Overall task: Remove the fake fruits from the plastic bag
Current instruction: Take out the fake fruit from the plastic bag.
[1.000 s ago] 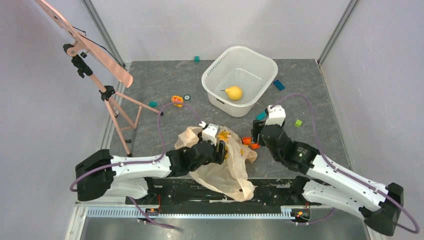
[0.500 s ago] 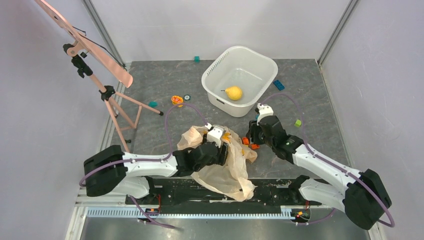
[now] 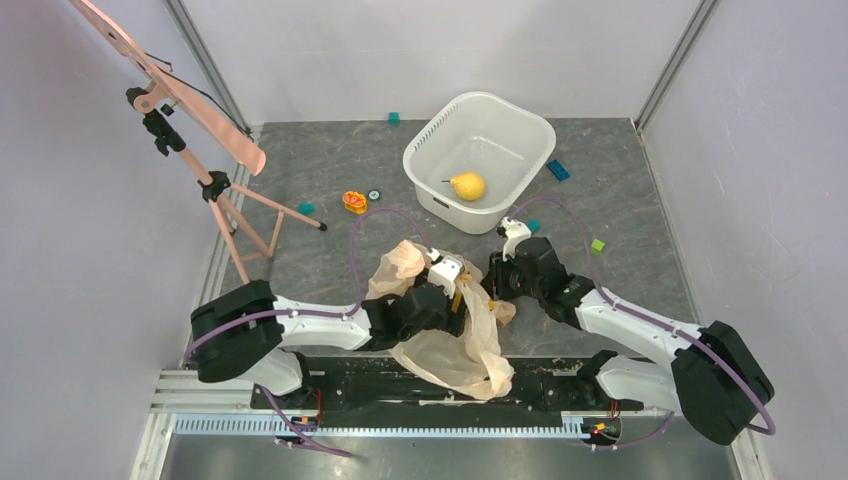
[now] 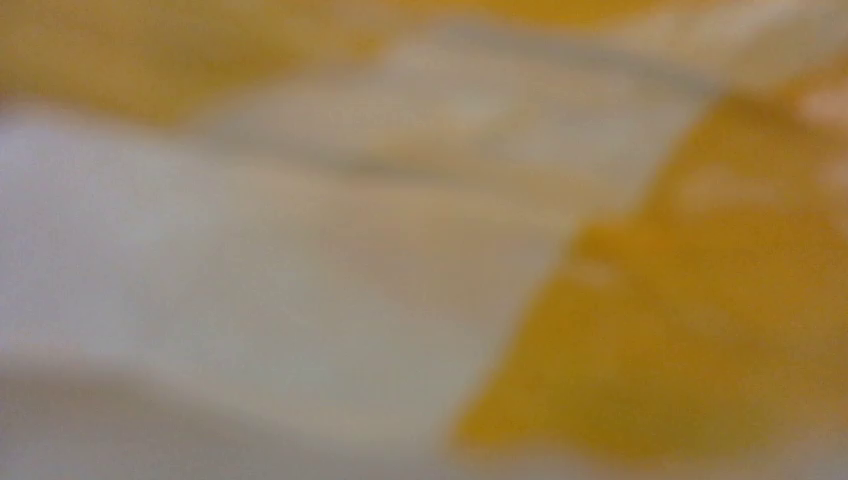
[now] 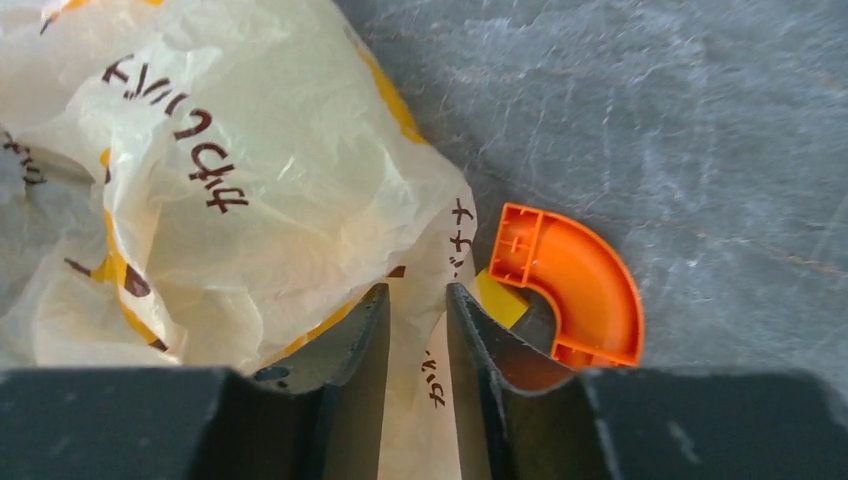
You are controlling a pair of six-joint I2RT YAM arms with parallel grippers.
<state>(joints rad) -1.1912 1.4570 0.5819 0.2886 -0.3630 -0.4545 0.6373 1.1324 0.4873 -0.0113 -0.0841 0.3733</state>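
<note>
Crinkly bag (image 5: 250,190) lay near the bench's (image 3: 330,165) front edge. Right pincer (image 5: 417,320) pinched a fold of it. Left pincer's opening could not be seen. Yellow pear (image 3: 467,186) sat in the tub (image 3: 430,150).

crumpled plastic bag (image 3: 455,335) jammed between both grippers, orange curved block (image 5: 575,285) just beside the right gripper (image 5: 417,300), white tub (image 3: 480,145) behind, tripod (image 3: 215,185) blocking far left, open floor (image 3: 640,200) right

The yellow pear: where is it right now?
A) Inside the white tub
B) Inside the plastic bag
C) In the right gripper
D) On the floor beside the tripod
A: the top view shows the yellow pear lying on the bottom of the white tub, well apart from the bag.
</note>
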